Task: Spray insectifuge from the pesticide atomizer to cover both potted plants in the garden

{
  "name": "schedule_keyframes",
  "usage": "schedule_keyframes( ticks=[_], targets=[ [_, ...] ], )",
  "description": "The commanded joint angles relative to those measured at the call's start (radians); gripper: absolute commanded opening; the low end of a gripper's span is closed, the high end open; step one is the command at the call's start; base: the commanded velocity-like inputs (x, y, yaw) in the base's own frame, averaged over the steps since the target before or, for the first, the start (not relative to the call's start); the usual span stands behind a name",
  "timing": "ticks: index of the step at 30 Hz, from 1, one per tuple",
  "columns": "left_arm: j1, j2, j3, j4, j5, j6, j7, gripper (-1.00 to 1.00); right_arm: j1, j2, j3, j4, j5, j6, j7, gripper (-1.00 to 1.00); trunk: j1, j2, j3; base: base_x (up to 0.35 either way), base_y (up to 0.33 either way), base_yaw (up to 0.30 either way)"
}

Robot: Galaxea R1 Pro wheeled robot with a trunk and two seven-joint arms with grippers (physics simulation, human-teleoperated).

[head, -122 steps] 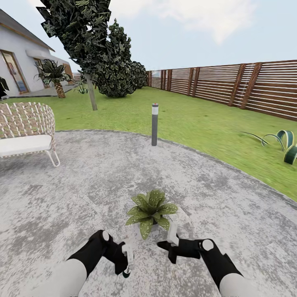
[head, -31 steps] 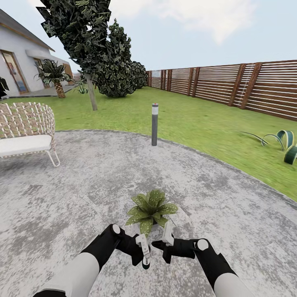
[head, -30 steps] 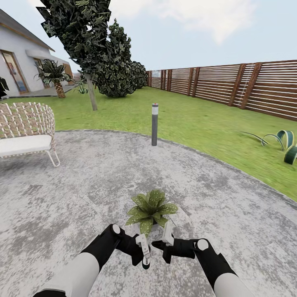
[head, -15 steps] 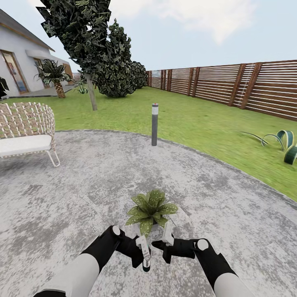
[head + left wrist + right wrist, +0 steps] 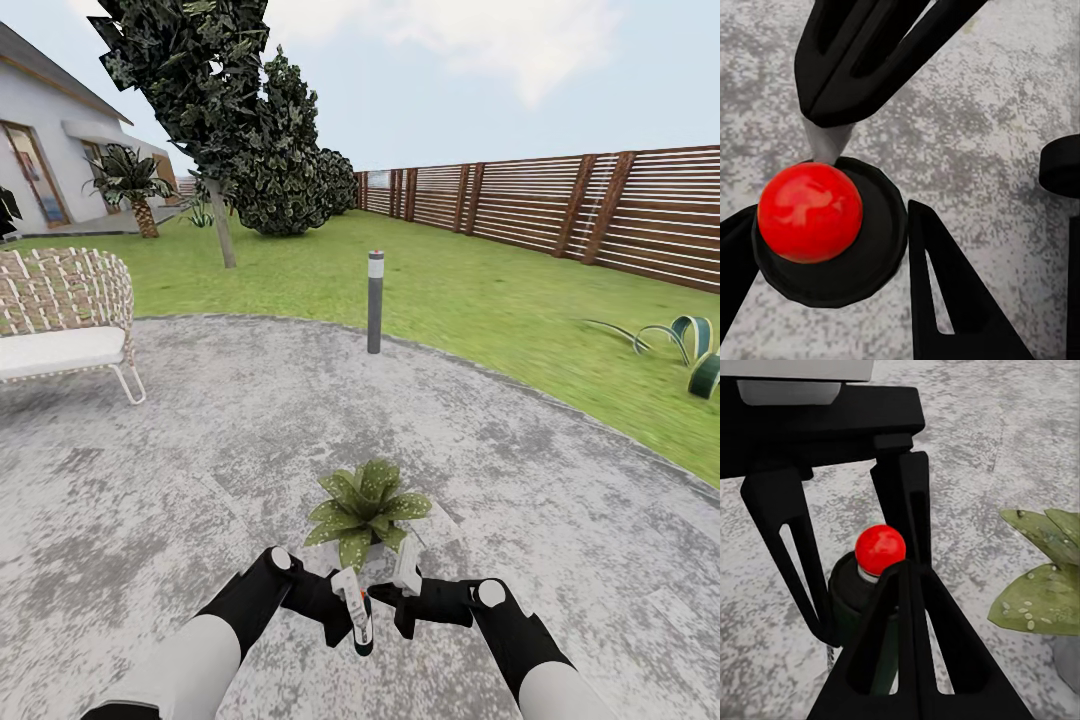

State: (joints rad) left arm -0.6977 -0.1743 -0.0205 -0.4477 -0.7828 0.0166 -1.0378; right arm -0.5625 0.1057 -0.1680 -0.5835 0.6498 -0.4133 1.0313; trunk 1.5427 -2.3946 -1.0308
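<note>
Left gripper (image 5: 352,612) fingers clamped on pesticide atomizer (image 5: 363,632), lower centre. Right gripper (image 5: 404,580) finger state: cannot tell. Risk: grippers near touching; collision could dislodge bottle before potted plant (image 5: 365,510) sprayed.

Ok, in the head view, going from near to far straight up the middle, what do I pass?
Pesticide atomizer in the left gripper → potted plant → grey paved patio → bollard lamp post → green lawn → brown slatted wooden fence.
</note>
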Motion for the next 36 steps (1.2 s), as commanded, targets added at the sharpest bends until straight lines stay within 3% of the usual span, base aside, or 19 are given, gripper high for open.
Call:
schedule_keyframes(
  ticks=[1,6,9,12,19,20,23,25,27,30,33,34,36],
  targets=[
    [0.000,0.000,0.000,-0.002,-0.004,0.002,-0.004,-1.00,-0.001,0.002,-0.008,-0.001,0.008,-0.004,0.006,-1.00,0.000,0.000,-0.001,0.000,0.000,0.000],
    [0.004,0.000,-0.004,0.004,-0.016,0.002,0.014,-1.00,-0.001,0.002,-0.008,0.000,0.009,-0.004,0.006,-1.00,0.000,0.000,-0.001,0.000,0.000,0.000],
    [0.004,0.006,-0.010,0.004,-0.077,0.005,0.066,-1.00,0.000,0.002,-0.008,0.001,0.009,-0.004,0.006,-1.00,0.000,0.000,-0.001,0.000,0.000,0.000],
    [0.004,0.066,-0.009,0.004,-0.128,0.006,0.071,-1.00,0.000,0.002,-0.008,0.001,0.010,-0.004,0.006,-1.00,0.000,0.000,-0.001,0.000,0.000,0.000],
    [0.007,0.209,-0.009,0.006,-0.136,0.004,0.072,-1.00,0.000,0.001,-0.008,0.002,0.011,-0.004,0.006,-1.00,0.000,0.000,-0.001,0.000,0.000,0.000],
    [0.007,0.221,-0.009,0.006,-0.135,0.003,0.072,-1.00,0.000,0.001,-0.008,0.002,0.011,-0.004,0.006,1.00,0.000,0.000,-0.001,0.000,0.000,0.000],
    [0.012,0.268,-0.007,0.007,-0.129,0.001,0.073,-1.00,0.000,-0.001,-0.010,0.004,0.012,-0.005,0.003,1.00,0.000,0.000,-0.001,0.000,0.000,0.000],
    [0.015,0.279,-0.001,0.007,-0.124,0.001,0.079,-1.00,0.000,-0.005,-0.013,0.005,0.012,-0.006,-0.001,1.00,0.000,0.000,-0.001,0.000,0.000,0.000],
    [0.021,0.282,0.004,0.013,-0.119,0.003,0.123,-1.00,0.000,-0.017,-0.015,0.005,0.013,-0.007,-0.028,1.00,0.000,0.000,-0.001,0.000,0.000,0.000],
    [0.034,0.280,0.023,0.051,-0.058,0.003,0.236,-1.00,0.004,-0.074,-0.016,0.057,0.011,-0.007,-0.169,1.00,0.000,0.000,-0.001,0.000,0.000,0.000],
    [0.037,0.279,0.039,0.127,0.110,-0.001,0.349,-1.00,0.007,-0.151,-0.016,0.265,0.008,-0.011,-0.385,1.00,0.000,0.000,-0.001,0.000,0.000,0.000],
    [0.038,0.279,0.040,0.141,0.144,-0.008,0.374,-1.00,0.007,-0.166,-0.016,0.312,0.007,-0.015,-0.429,1.00,0.000,0.000,-0.001,0.000,0.000,0.000],
    [0.039,0.279,0.042,0.187,0.235,-0.079,0.468,-1.00,0.010,-0.202,-0.016,0.408,0.004,-0.052,-0.535,1.00,0.000,0.000,-0.001,0.000,0.000,0.000]
  ],
)
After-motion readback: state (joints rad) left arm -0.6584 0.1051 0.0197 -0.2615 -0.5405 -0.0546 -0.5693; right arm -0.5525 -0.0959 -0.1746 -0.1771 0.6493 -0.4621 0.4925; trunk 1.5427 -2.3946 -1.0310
